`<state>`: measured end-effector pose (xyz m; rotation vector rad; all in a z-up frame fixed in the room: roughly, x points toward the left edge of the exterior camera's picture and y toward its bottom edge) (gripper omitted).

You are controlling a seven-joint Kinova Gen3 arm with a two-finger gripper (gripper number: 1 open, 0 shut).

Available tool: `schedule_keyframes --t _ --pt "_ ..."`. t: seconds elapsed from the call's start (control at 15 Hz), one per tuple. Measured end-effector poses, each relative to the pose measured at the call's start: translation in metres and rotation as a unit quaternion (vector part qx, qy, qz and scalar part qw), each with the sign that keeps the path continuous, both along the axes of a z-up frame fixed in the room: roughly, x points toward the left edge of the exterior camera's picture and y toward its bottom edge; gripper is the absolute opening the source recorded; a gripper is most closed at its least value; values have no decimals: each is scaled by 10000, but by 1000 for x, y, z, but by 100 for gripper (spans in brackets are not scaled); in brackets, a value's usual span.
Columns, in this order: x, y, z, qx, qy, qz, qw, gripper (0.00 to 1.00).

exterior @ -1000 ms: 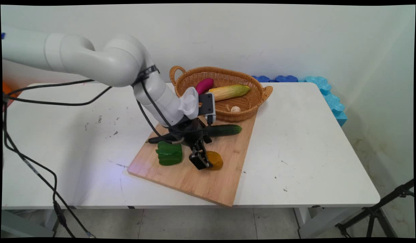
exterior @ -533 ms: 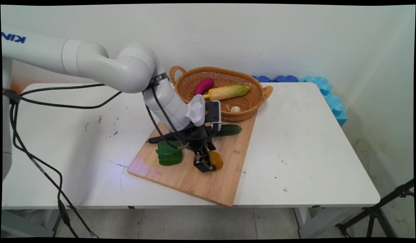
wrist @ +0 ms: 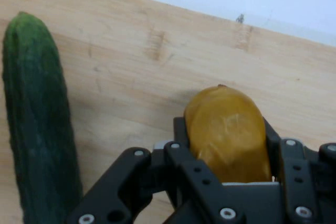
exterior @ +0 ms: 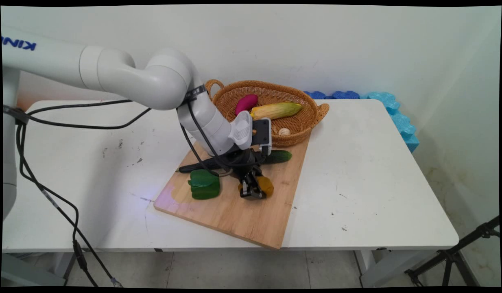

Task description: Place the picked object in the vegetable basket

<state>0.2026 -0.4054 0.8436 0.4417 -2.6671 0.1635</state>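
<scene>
Main view: a white table (exterior: 377, 171) stands against a pale wall, with blue foam pieces (exterior: 391, 110) at its far right edge. A wooden cutting board (exterior: 243, 215) lies at the centre. The arm reaches down from the left; the gripper (exterior: 253, 191) is at the board, closed around a yellow-orange vegetable (exterior: 267, 186). A green pepper (exterior: 204, 185) lies left of it, a cucumber (exterior: 277, 156) just beyond. The wicker basket (exterior: 304, 118) beyond holds corn (exterior: 277, 110), a purple vegetable (exterior: 246, 103) and garlic (exterior: 284, 131).

Hand view: both fingers (wrist: 181, 135) press the yellow-orange vegetable (wrist: 226, 129) from either side, above the cutting board (wrist: 157, 51); the cucumber (wrist: 37, 114) lies to the picture's left.
</scene>
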Motion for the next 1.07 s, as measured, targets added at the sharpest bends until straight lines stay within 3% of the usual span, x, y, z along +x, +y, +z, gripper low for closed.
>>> schedule_keyframes --t 0.2,0.53,0.87,1.07 --pt "0 -2 18 -53 51 126 9999 0" --pt "0 -13 77 -104 249 468 9985 0" --pt "-3 -51 123 -264 412 851 9952 0" --pt "-6 -74 132 -345 411 1041 9931 0"
